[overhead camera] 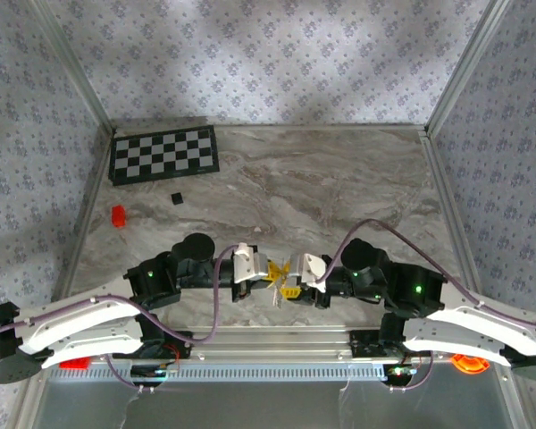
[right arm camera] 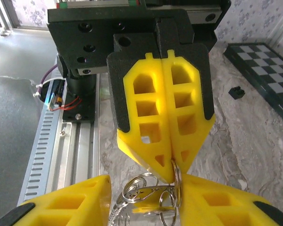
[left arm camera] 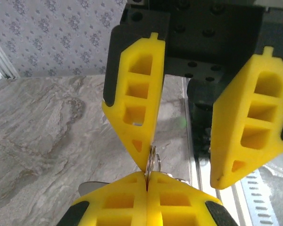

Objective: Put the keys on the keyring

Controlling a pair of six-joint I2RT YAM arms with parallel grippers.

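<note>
Bright even light, patchy shadows on back wall (overhead camera: 268, 54) — wrist close-ups slightly soft

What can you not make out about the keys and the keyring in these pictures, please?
- Top external: the keyring is too small, crowded between the left gripper and the right gripper; threading unclear.
- Left wrist: the closed fingers hide most of the ring; only an arc shows.
- Right wrist: the bottom edge cuts off the tangle of loops; no key can be told apart.
</note>
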